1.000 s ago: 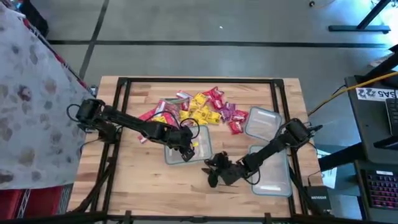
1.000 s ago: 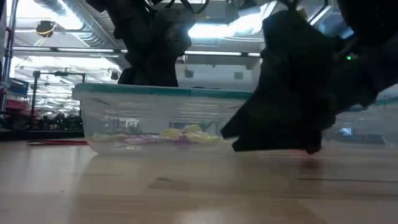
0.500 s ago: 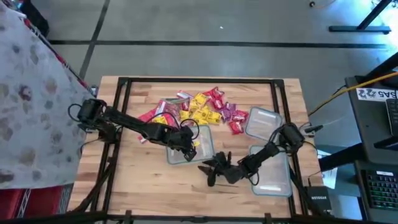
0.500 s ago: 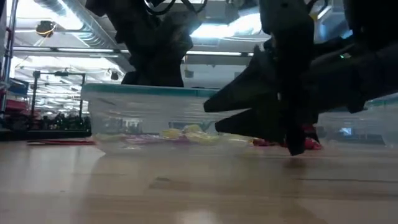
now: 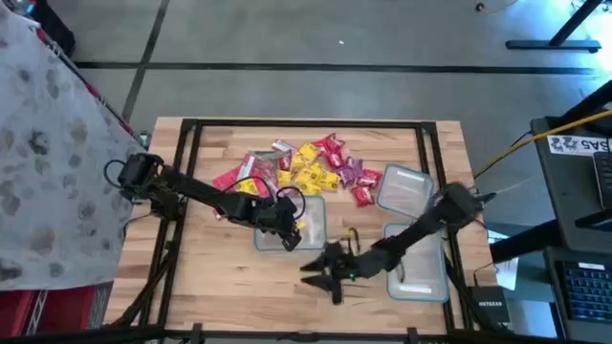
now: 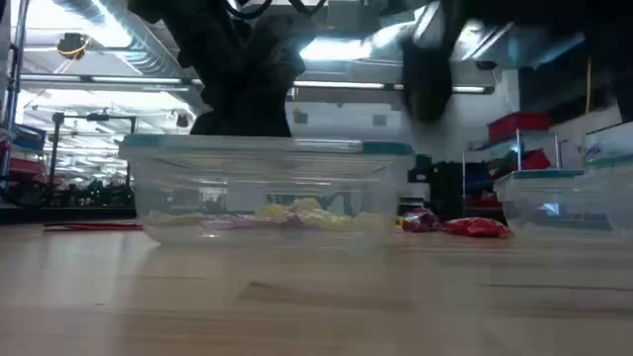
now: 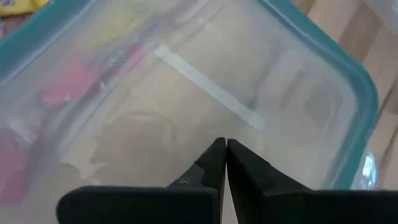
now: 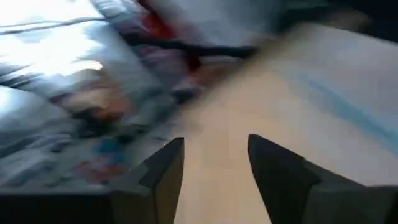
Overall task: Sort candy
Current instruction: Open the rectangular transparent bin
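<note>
The candy (image 5: 298,168) lies in a heap of red, yellow and purple pieces on the far middle of the table. A few pieces (image 7: 62,88) lie in a clear container (image 5: 292,227) with a teal rim; yellow ones (image 6: 293,210) show through its wall. My left gripper (image 7: 224,148) is shut just above this container (image 7: 298,74), with nothing between its fingers. My right gripper (image 5: 320,273) hangs open over bare wood near the table's front, to the right of that container and nearer, and holds nothing (image 8: 214,155).
Two more clear containers stand on the right, one farther back (image 5: 402,188) and one nearer (image 5: 417,264) under my right arm. Red pieces (image 6: 465,225) lie on the wood beside the first container. A black frame (image 5: 306,122) borders the table.
My right gripper has risen from table height, out of the low view, and has moved a little toward the table's near edge. It has also turned. My left gripper has stayed above the container.
</note>
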You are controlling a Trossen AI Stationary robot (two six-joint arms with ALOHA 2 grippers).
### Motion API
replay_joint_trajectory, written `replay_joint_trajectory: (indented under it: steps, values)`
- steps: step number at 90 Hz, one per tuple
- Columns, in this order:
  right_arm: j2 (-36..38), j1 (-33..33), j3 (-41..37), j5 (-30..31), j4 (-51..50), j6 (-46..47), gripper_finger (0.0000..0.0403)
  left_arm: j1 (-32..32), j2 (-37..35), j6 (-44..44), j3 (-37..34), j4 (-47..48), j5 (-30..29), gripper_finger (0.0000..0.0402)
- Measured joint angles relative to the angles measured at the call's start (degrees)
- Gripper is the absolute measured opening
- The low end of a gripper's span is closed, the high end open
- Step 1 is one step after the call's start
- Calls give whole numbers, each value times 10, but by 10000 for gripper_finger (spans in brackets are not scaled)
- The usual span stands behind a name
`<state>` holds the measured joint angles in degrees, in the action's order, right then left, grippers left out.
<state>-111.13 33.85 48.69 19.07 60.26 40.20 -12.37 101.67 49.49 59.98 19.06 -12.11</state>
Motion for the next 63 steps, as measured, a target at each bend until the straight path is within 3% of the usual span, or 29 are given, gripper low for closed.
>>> replay_joint_trajectory:
  steps: [12, 21, 47, 56, 63]
  values:
    - [41, 16, -10, -27, -225, 23, 139, 5, 0, 0, 0, -7, 4, 0]
    - [135, 11, -3, -17, -358, 76, 131, 4, 0, 0, 0, -15, 7, 0]
    - [275, -70, -3, 5, -760, 237, 89, -10, 2, 1, 0, -37, 2, 0]
    - [262, -102, -9, -21, -822, 235, 54, -10, 2, -1, 0, -37, -2, 0]
    - [255, -129, -4, -58, -803, 223, 24, -7, 2, -5, 0, -37, -6, 0]
